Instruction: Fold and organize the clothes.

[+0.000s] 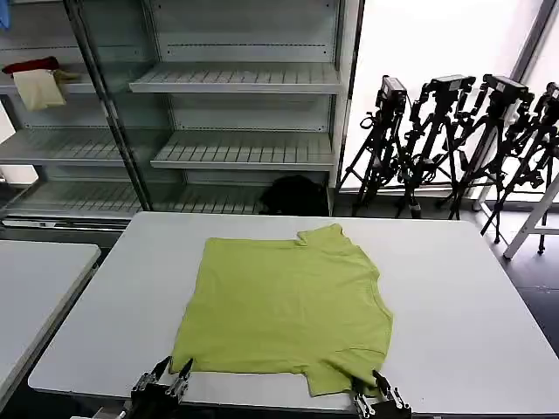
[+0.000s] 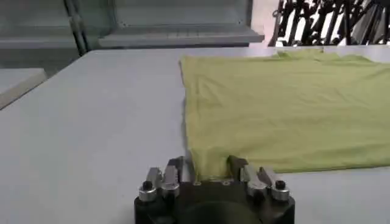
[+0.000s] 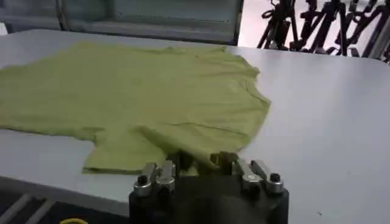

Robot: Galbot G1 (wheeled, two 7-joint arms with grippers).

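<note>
T-shirt: lying flat, plain side up, spread across the middle of the white table, its lower hem facing left.
Left gripper: sitting low at the near edge, its fingers clamping the shirt's near-left hem corner.
Right gripper: sitting low at the near edge, its fingers pinching the near-right sleeve fold.
Shelving: standing beyond the table's far edge.
Tripods: standing off the far right corner.

Head view: high, looking forward and down over the whole surface toward the shelves. Left and right wrist views: low, close behind each arm's fingers, facing across the surface. All three share the shirt and tripods.
</note>
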